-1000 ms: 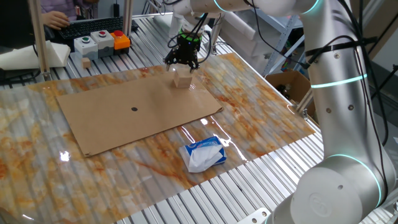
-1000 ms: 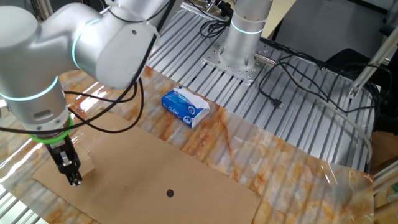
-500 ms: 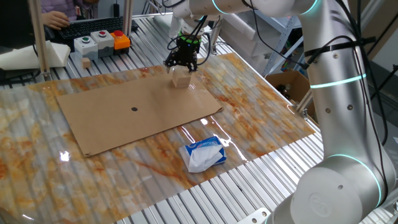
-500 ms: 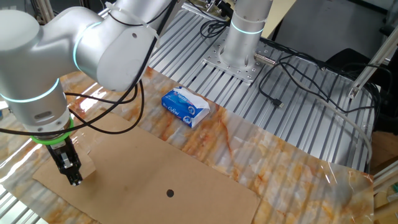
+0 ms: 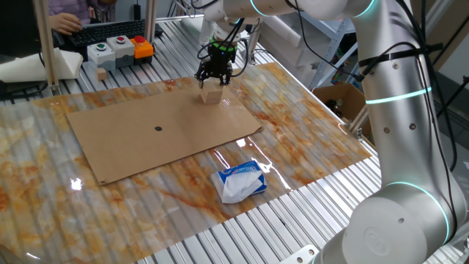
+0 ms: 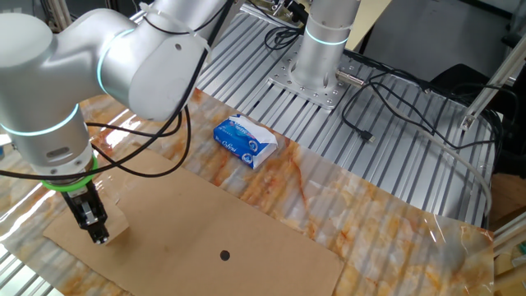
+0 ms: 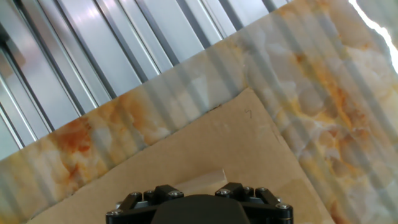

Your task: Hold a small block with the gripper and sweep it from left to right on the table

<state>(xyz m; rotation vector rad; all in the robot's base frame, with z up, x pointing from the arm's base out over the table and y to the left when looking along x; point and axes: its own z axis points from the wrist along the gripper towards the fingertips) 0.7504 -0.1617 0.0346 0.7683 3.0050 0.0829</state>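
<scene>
The small block (image 5: 212, 95), a light-tan wooden cube, stands on the far right part of a brown cardboard sheet (image 5: 146, 136) that lies on the table (image 5: 308, 125). The black gripper (image 5: 213, 82) hangs straight down over the block with a finger on either side of its top. The jaws stand apart, and I see no firm contact. In the other fixed view the gripper (image 6: 99, 236) hides most of the block (image 6: 116, 222). In the hand view only a pale sliver of the block (image 7: 208, 180) shows above the black gripper body.
A white-and-blue soft packet (image 5: 239, 181) lies near the table's front edge, off the cardboard. A button box (image 5: 117, 50) sits on the slatted frame at the back left. The white arm's base (image 6: 322, 49) and black cables (image 6: 386, 99) occupy the frame in front of the table.
The fingers have drawn in toward the block's sides. The hand has settled slightly lower over it. The block has shifted slightly left; the cardboard and the packet have not moved.
</scene>
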